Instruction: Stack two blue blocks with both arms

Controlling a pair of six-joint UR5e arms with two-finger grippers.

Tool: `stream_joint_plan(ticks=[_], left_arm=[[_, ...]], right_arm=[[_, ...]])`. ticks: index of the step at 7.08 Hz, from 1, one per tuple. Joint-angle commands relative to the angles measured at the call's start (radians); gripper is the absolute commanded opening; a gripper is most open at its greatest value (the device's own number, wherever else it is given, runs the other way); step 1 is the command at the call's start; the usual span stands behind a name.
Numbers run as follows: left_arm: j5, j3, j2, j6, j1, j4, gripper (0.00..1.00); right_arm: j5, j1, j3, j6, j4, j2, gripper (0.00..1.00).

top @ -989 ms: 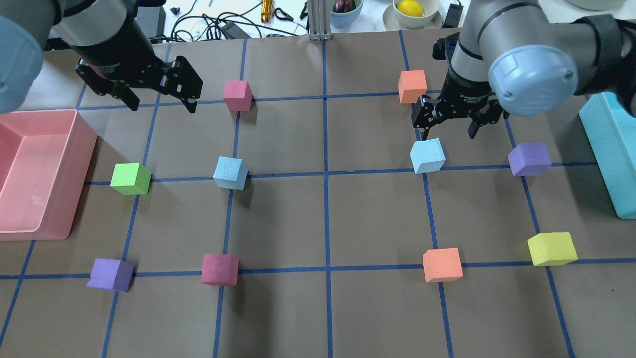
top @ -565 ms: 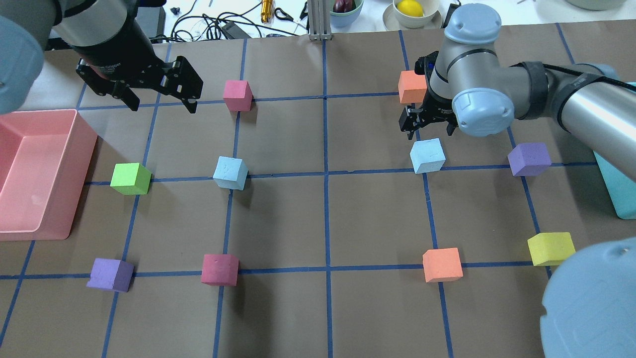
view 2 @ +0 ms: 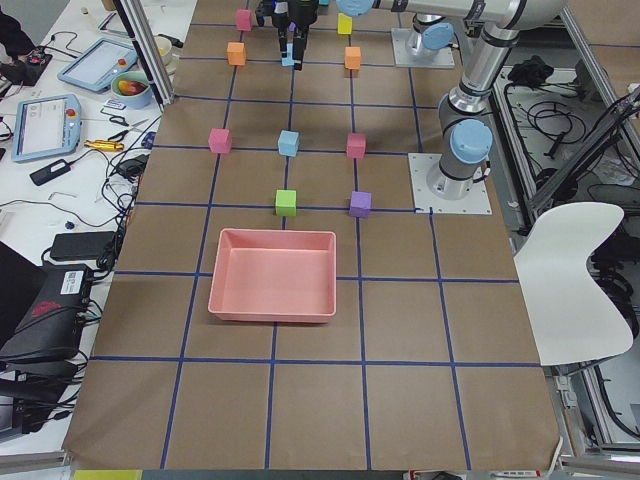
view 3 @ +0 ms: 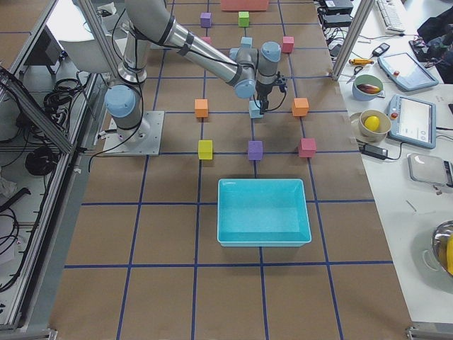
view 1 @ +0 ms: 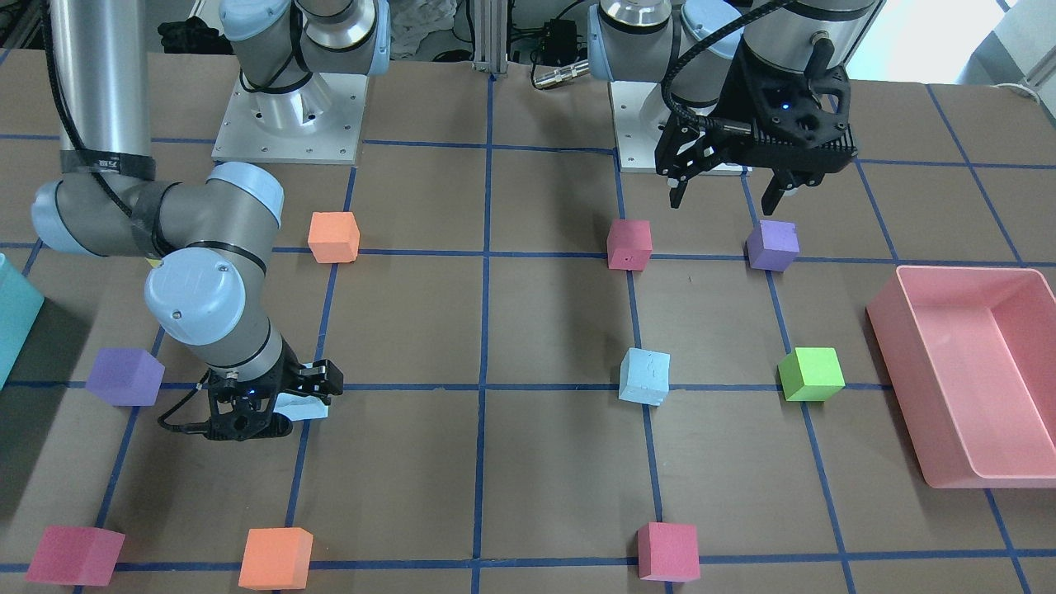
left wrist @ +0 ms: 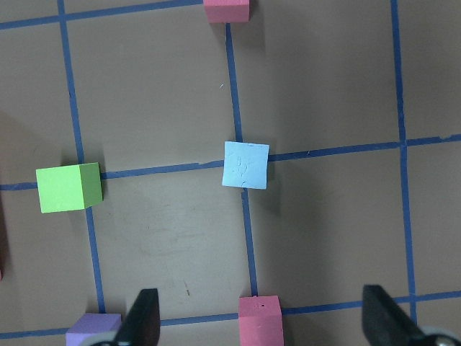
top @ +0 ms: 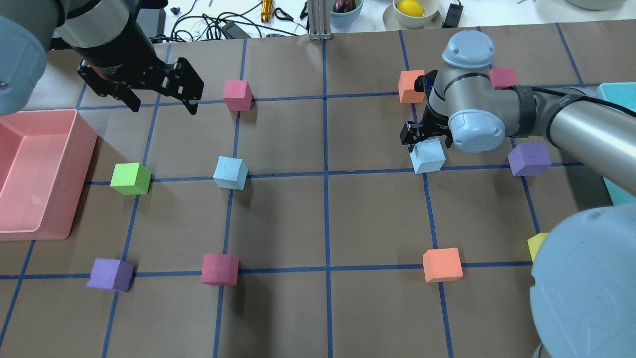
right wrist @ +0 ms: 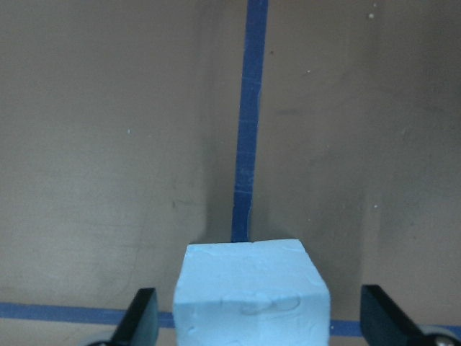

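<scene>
One blue block [top: 429, 158] lies right of centre on a tape crossing. My right gripper [top: 426, 139] is low over it and open. In the right wrist view the block [right wrist: 251, 295] sits between the two fingers [right wrist: 141, 317] with a gap on each side. In the front-facing view the gripper [view 1: 272, 408] hides most of this block [view 1: 304, 407]. The other blue block [top: 230, 172] lies left of centre and shows in the left wrist view [left wrist: 245, 164]. My left gripper [top: 161, 99] is open and empty, held high at the back left.
A pink bin [top: 82, 174] stands at the left edge and a teal bin [top: 613, 94] at the right. Green [top: 130, 178], pink [top: 237, 95], orange [top: 411, 86] and purple [top: 529, 159] cubes lie on the grid near the blue blocks.
My right arm has swung round and its gripper has come down from behind the right blue block to straddle it. The left arm has not moved.
</scene>
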Motion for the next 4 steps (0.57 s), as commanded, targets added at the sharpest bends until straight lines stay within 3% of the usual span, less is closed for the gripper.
stream_joint_plan(ticks=[1,2,3,4], left_arm=[[0.000,0.000,-0.002,0.002,0.001,0.001,1.00],[0.002,0.000,-0.006,0.002,-0.001,0.000,1.00],[0.002,0.000,-0.025,0.004,-0.002,0.004,1.00],[0.000,-0.005,-0.049,-0.001,0.001,0.004,1.00]], right_arm=[[0.010,-0.004,0.000,0.011,0.000,0.009,0.33],[0.011,-0.002,-0.005,0.011,0.001,0.009,0.03],[0.013,-0.002,-0.022,0.016,0.003,0.002,0.00],[0.011,0.006,-0.096,0.083,0.019,0.006,0.00]])
